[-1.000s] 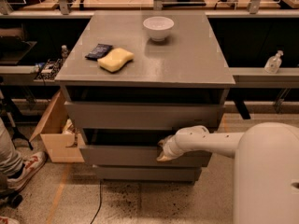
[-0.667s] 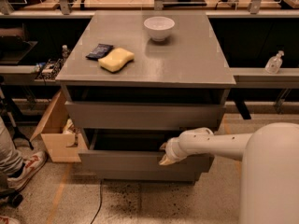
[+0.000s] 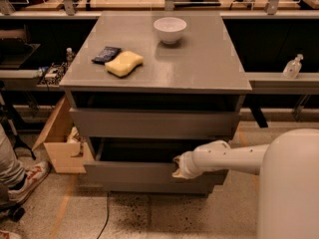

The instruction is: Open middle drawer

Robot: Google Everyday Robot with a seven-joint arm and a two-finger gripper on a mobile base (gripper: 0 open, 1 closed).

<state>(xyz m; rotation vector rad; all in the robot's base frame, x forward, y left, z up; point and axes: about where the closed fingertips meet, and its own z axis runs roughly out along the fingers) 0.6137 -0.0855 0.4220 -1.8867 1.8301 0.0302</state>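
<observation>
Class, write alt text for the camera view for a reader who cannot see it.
The robot's hand sits at the top edge of the middle drawer, which stands partly open in a grey cabinet. A white bowl, yellow sponge and dark packet rest on top.

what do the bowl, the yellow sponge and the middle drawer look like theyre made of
The bowl is likely glazed ceramic: white, smooth, faintly shiny, though plastic is possible. The sponge looks like soft foam: matte yellow, rounded edges. The middle drawer is probably painted or laminated board: a flat, matte grey front. The gripper sits at its top edge.
</observation>
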